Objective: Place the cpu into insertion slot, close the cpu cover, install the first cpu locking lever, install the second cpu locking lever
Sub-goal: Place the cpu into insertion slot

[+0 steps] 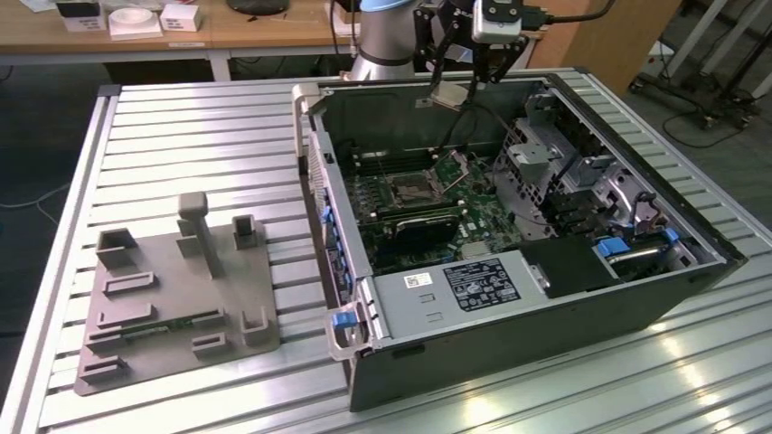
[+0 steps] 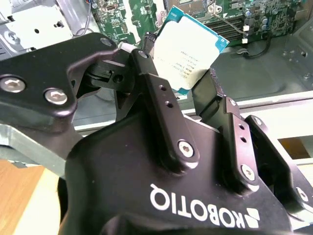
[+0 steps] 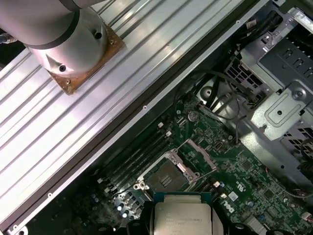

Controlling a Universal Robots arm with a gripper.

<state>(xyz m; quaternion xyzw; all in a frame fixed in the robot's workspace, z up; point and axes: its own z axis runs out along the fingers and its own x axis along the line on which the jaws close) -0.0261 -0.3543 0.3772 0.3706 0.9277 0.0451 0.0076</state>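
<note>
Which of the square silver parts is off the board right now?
The cpu, clamped in the gripper above the case; the cpu cover stands hinged open beside the insertion slot.

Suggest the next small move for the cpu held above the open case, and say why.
Probably lower the gripper toward the insertion slot: it holds the cpu high above the case, and the slot looks empty, with the cpu cover swung open.

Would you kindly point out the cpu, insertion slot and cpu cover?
cpu (image 2: pixel 188 51), second wrist view, metal face.
insertion slot (image 3: pixel 166 177), first wrist view, dark centre.
cpu cover (image 3: pixel 201 155), first wrist view, raised frame.
</note>
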